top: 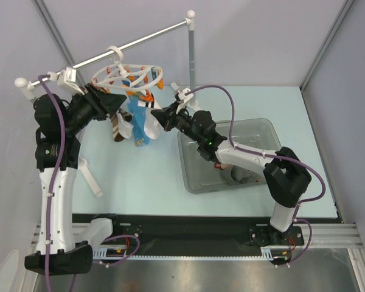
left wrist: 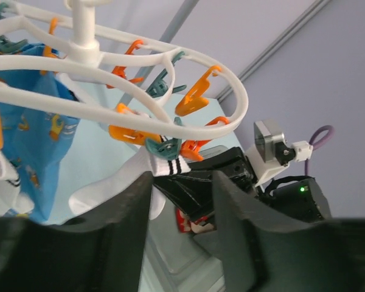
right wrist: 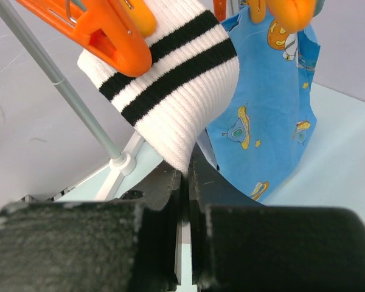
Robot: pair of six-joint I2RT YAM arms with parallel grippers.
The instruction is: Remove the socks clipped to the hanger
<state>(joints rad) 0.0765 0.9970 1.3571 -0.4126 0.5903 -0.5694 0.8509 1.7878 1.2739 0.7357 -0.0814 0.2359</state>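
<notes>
The white oval hanger [top: 128,75] hangs by its hook from the rail, with orange and teal clips [left wrist: 194,97]. A white sock with black stripes [right wrist: 170,91] hangs from an orange clip [right wrist: 103,24]. My right gripper [right wrist: 187,176] is shut on the sock's side, just below the clip; it also shows in the top view [top: 158,115]. My left gripper [left wrist: 181,201] is open and empty, close under the hanger's left side [top: 118,100], facing the right gripper. A brown striped sock [top: 117,128] hangs below the ring.
A bright blue printed cloth [right wrist: 267,115] hangs clipped beside the sock. The white rail [top: 134,42] on its grey post [top: 191,55] carries the hanger. A clear plastic bin [top: 255,131] at the right holds a few small items.
</notes>
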